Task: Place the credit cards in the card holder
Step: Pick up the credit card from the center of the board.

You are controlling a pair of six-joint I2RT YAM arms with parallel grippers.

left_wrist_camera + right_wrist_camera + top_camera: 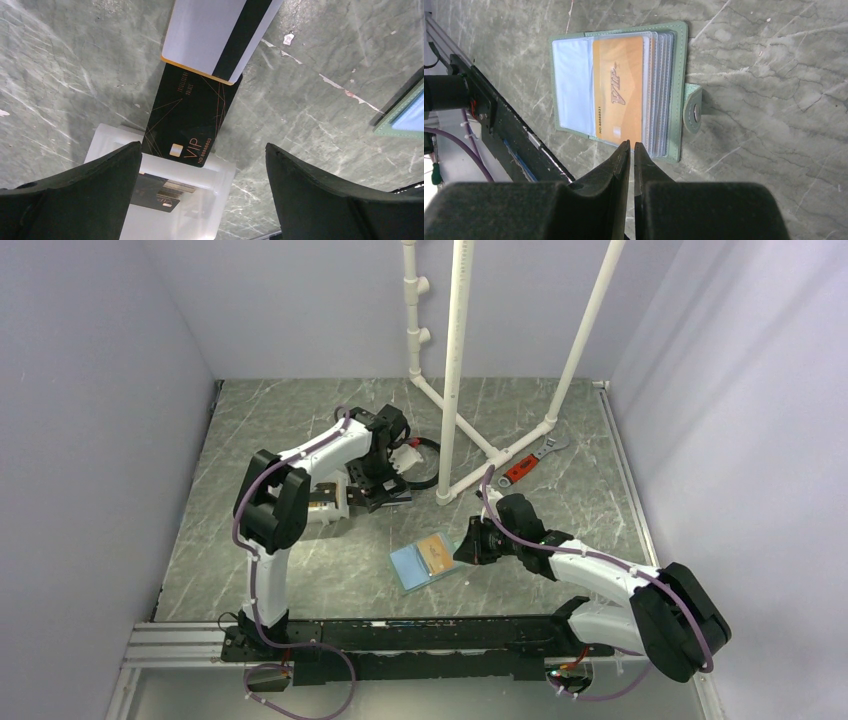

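The card holder [574, 80] lies open on the marble table, grey-green with clear sleeves. An orange credit card [619, 90] sits in one sleeve. My right gripper [631, 145] is shut with nothing between its fingers, its tips at the holder's near edge; from above it [468, 545] is just right of the holder [410, 568]. My left gripper [202, 150] is open above a black VIP card [187, 117] that leans on the white tray [220, 175]. A white-backed card [210, 30] with a black stripe overlaps the black one. Another dark card [155, 192] lies in the tray.
A white pipe frame [455, 390] stands at the back centre, with a red-handled wrench [522, 466] beside its foot. A black cable loop [430, 462] lies next to the left wrist. The arms' black rail [400, 635] runs along the near edge.
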